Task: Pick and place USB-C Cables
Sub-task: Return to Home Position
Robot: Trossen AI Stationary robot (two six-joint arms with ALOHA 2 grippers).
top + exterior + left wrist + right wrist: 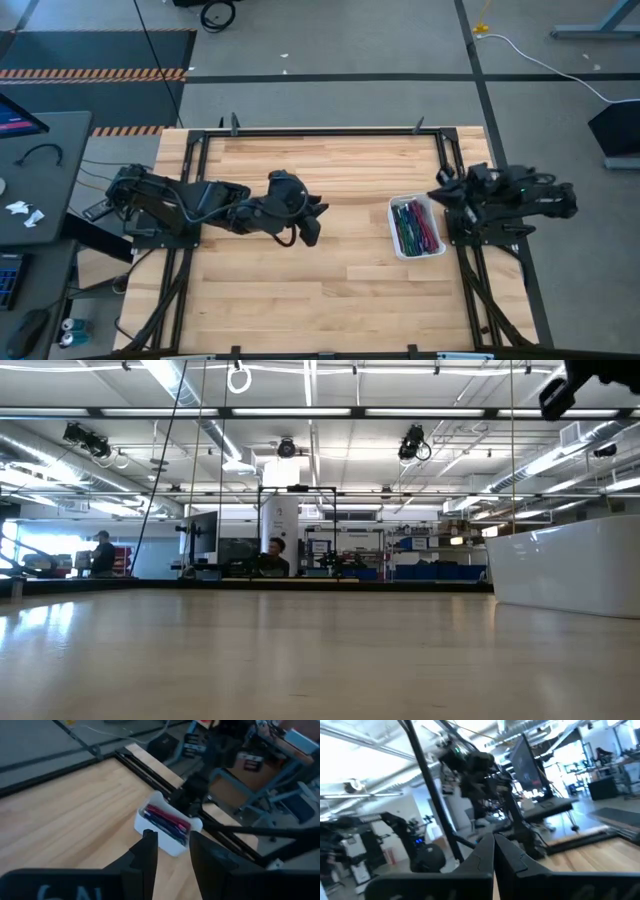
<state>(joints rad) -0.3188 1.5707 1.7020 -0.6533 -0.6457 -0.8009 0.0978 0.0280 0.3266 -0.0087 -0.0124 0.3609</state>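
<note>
Several USB-C cable bundles (415, 226), coloured magenta, purple, green and teal, lie in a small white bin (396, 232) on the right part of the wooden table. They also show in the left wrist view (167, 820). My left gripper (311, 222) is open and empty above the table's middle, left of the bin, with its fingers (148, 855) pointing toward the bin. My right gripper (441, 192) is shut and empty; its arm is folded at the table's right edge beside the bin's far end, and the closed fingers (494, 857) are raised off the table.
Black frame rails (455, 170) run along the table's left, right and far sides. The bin's white wall (570, 565) stands at the right in the low view. Bare wood (300, 300) lies between the arms and toward the near edge. People sit far back in the room.
</note>
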